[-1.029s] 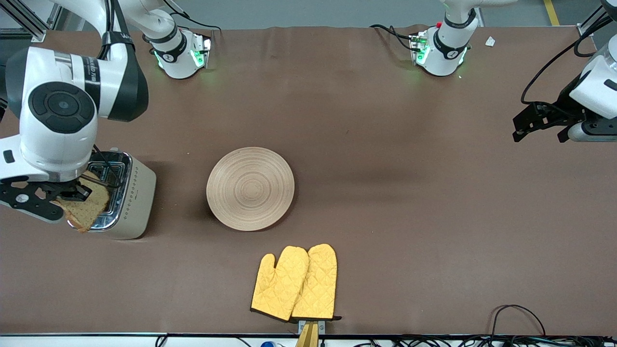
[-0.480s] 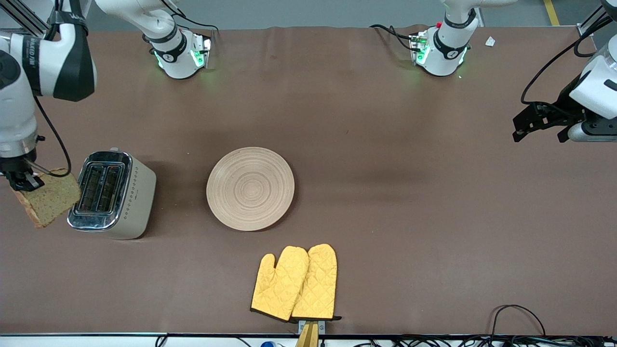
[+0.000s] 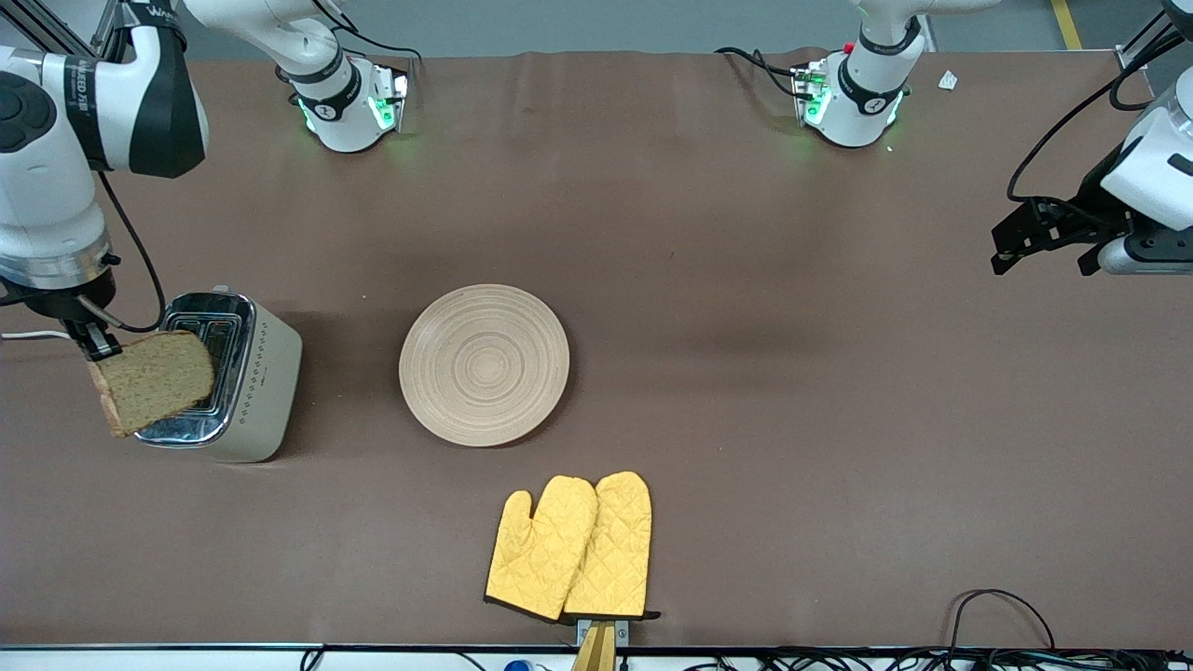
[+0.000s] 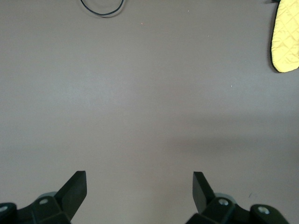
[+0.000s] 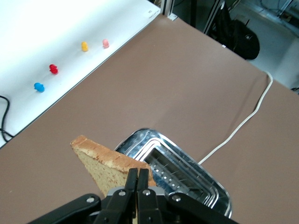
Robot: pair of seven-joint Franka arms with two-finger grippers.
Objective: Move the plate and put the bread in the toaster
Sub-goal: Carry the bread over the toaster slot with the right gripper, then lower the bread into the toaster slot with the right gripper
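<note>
Jaws of the right gripper [image 3: 93, 343] are clamped tight on one corner of the bread [image 3: 152, 380], which hangs tilted in the air over the outer edge of the toaster [image 3: 244, 382], not yet in either slot. The toaster stands at the right arm's end of the table [image 3: 746, 391], its white cord [image 5: 243, 126] trailing off across the cloth. Jaws of the left gripper [image 3: 1044, 244] stand wide apart with nothing between them; that arm waits over bare brown cloth at its own end. The plate [image 3: 484, 364] lies flat mid-table, well apart from the toaster. Two yellow oven mitts [image 3: 570, 547] lie nearer the front camera, at the table's edge. Small coloured pegs [image 5: 53, 69] dot a white surface past the table's end.
</note>
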